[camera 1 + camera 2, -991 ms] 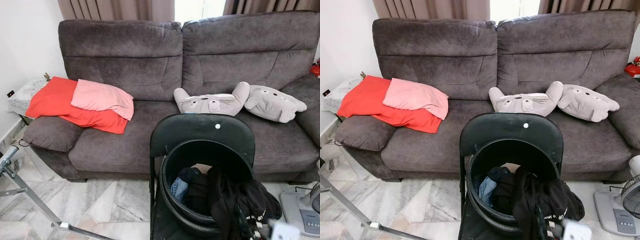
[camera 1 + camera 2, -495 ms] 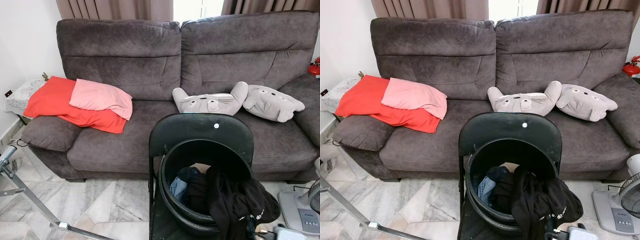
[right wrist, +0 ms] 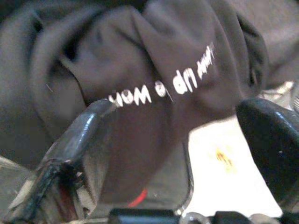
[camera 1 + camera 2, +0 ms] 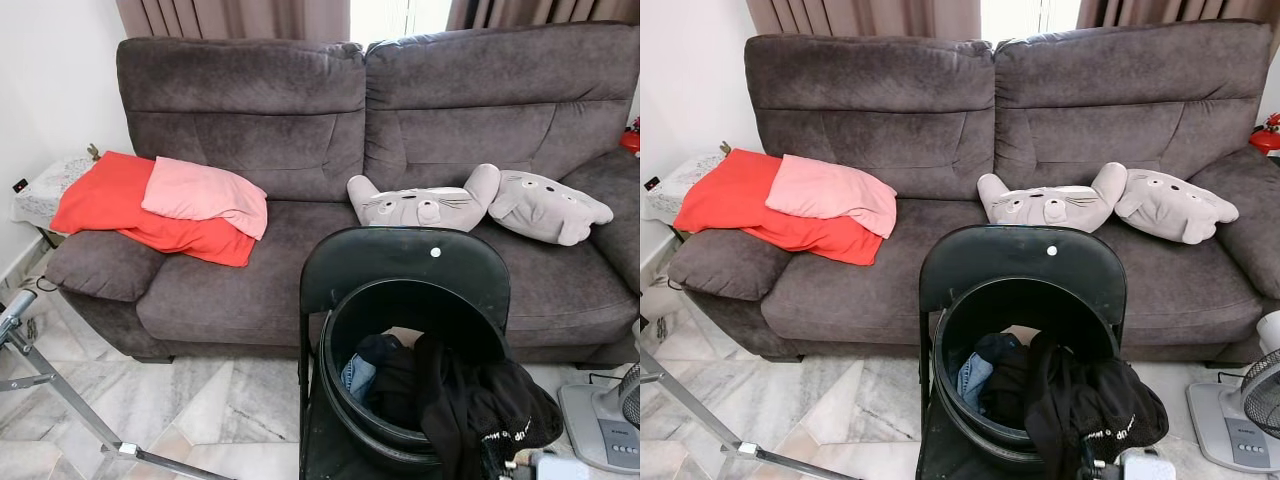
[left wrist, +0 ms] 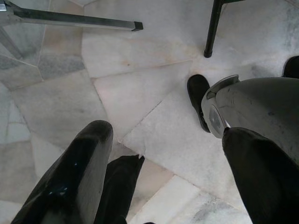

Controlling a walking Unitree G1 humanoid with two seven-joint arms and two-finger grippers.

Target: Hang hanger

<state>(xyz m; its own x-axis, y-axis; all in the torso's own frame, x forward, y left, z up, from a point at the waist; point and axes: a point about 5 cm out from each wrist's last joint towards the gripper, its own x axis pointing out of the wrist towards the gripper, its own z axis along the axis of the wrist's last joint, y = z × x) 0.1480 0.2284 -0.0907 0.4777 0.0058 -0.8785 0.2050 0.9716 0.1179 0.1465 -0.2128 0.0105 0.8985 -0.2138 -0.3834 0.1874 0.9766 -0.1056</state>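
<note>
A black garment with white lettering hangs over the rim of a black round basket, which holds dark and blue clothes. The basket sits on a black folding chair. My right gripper is open at the chair's front right, its fingers wide apart just before the lettered cloth. A thin curved metal wire and a dark bar lie under the cloth; I cannot tell what they are. My left gripper hangs open above the marble floor.
A grey sofa stands behind the chair, with red and pink pillows and two grey plush cushions. Metal rack legs cross the floor at the left. A white fan base stands at the right.
The head view has wobbled slightly. My right wrist at the bottom edge has shifted a little to the left, closer to the black garment.
</note>
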